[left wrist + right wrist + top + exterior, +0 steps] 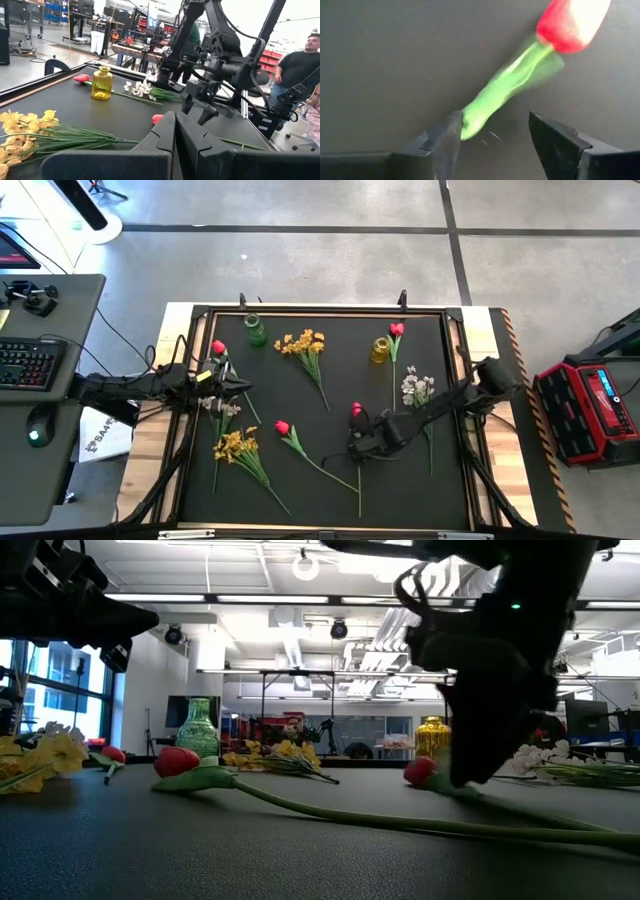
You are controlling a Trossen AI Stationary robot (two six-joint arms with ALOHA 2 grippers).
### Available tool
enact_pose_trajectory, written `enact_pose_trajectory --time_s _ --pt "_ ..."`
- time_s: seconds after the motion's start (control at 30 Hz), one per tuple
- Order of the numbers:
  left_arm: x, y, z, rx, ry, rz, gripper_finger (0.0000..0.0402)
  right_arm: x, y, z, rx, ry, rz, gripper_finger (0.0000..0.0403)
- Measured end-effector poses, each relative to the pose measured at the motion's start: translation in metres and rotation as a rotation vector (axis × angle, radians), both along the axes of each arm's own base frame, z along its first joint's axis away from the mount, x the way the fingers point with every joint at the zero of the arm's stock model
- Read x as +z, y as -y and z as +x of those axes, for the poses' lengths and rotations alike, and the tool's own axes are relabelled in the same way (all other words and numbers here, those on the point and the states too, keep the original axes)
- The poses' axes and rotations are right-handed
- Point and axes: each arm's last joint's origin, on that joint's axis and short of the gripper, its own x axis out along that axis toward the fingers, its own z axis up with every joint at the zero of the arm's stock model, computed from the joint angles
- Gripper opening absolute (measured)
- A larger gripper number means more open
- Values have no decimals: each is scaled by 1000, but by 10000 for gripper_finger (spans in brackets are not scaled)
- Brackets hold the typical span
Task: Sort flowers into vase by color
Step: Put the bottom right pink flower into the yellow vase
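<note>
Right gripper (357, 442) sits low over the mat (340, 370), right of centre, at the red tulip (572, 20) whose stem (495, 95) runs toward the near edge. Step in hand, by my reading: picking up this tulip.

To do it well: centre the stem between the fingers before closing; at present it lies against one finger (442, 142), with a clear gap to the other. Grip just below the bloom, so the long stem hangs manageable. Lift straight, clear of the second tulip (282, 426) nearby to the left.

Fingers: right pair spread apart, holding nothing; stem touches one finger only, tulip resting on the mat.

Left gripper (175, 142) waits at the left side of the mat, fingers pressed together, empty.

Green vase (255, 330) far left, yellow vase (381, 349) far right. Yellow flowers (305, 343) and white flowers (417, 388) lie loose on the mat.
</note>
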Motion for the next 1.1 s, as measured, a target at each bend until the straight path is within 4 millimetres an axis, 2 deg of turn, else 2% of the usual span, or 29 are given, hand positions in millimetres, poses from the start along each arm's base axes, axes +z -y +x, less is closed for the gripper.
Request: enact_pose_trajectory --time_s 0.1,0.37,0.6,0.7,0.83,1.0,1.1 --pt "0 0 0 1 2 0 0 -7 -2 7 -3 -4 1 204" --pt "0 0 0 4 3 0 0 -10 -3 9 1 -13 2 119" --pt "0 0 0 3 4 -16 0 -9 -10 6 62 6 -56 13" --pt "0 0 0 3 4 -26 0 -2 -12 -3 81 3 -130 12" --pt "0 0 0 1 3 -27 0 29 -15 -17 78 104 -274 5" --pt "0 0 0 1 3 -27 0 53 -12 -45 61 316 -397 3" --pt "0 0 0 1 4 -26 0 54 -3 -68 33 463 -476 2"
